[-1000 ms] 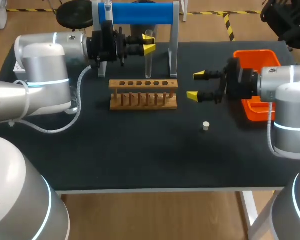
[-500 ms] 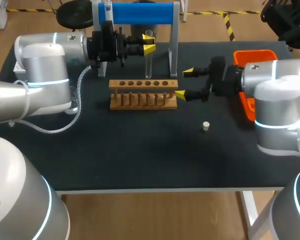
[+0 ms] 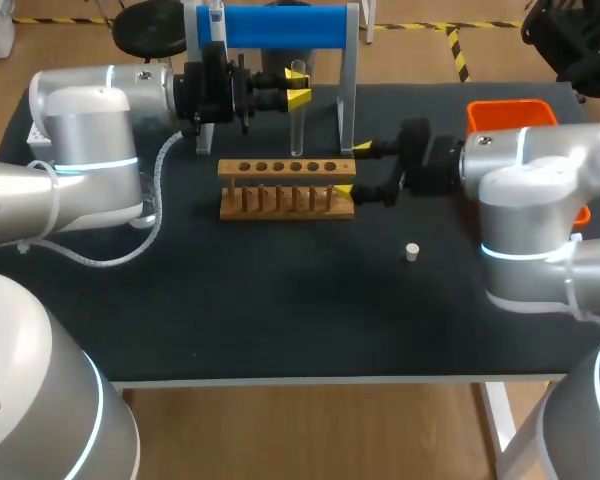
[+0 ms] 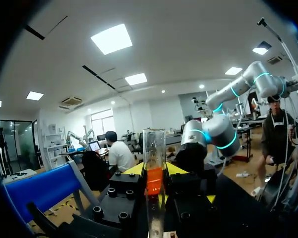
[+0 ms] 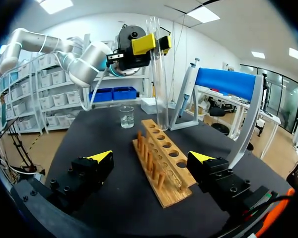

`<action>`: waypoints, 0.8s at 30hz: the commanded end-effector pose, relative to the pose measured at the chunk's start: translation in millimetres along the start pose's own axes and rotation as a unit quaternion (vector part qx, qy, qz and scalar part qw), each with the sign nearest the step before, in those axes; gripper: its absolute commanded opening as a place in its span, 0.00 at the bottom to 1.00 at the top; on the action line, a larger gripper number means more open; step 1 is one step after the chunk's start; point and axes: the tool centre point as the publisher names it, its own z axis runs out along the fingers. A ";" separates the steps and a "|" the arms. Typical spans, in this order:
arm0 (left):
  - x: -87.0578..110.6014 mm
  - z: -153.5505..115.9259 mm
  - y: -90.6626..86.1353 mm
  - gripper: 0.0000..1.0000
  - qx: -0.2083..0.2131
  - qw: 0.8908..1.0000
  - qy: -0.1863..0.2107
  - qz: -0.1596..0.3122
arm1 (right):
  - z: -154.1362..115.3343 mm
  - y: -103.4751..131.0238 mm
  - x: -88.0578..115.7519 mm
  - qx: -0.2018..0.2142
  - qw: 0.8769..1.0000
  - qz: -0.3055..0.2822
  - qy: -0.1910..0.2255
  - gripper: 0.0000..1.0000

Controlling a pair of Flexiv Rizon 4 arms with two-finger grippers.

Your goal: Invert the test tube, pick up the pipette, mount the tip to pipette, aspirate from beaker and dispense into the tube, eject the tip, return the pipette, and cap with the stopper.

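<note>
My left gripper (image 3: 292, 97) is shut on a clear test tube (image 3: 298, 118), held upright with its mouth up just behind the wooden rack (image 3: 287, 188). In the left wrist view the tube (image 4: 154, 173) stands between the yellow tips of that gripper (image 4: 154, 170). My right gripper (image 3: 354, 168) is open at the rack's right end, one tip on each side of it. Its wrist view shows the rack (image 5: 165, 148) running ahead between the fingers of that gripper (image 5: 151, 157), with the tube (image 5: 161, 74) and left gripper (image 5: 145, 43) beyond. A white stopper (image 3: 412, 252) lies on the black table (image 3: 280, 310).
A blue-topped stand (image 3: 280, 28) at the back carries the pipette (image 5: 187, 89). A small glass beaker (image 5: 126, 117) sits past the rack's far end. An orange bin (image 3: 510, 113) lies behind my right arm at the table's right side.
My right arm has moved left, bringing its open gripper from near the orange bin to the rack's right end. The left arm and the tube have kept still.
</note>
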 end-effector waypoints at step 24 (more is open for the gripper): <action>0.5 -0.4 -0.8 0.00 -0.001 1.000 0.000 0.000 | 12.6 -15.3 6.6 0.009 1.000 0.016 -0.010 1.00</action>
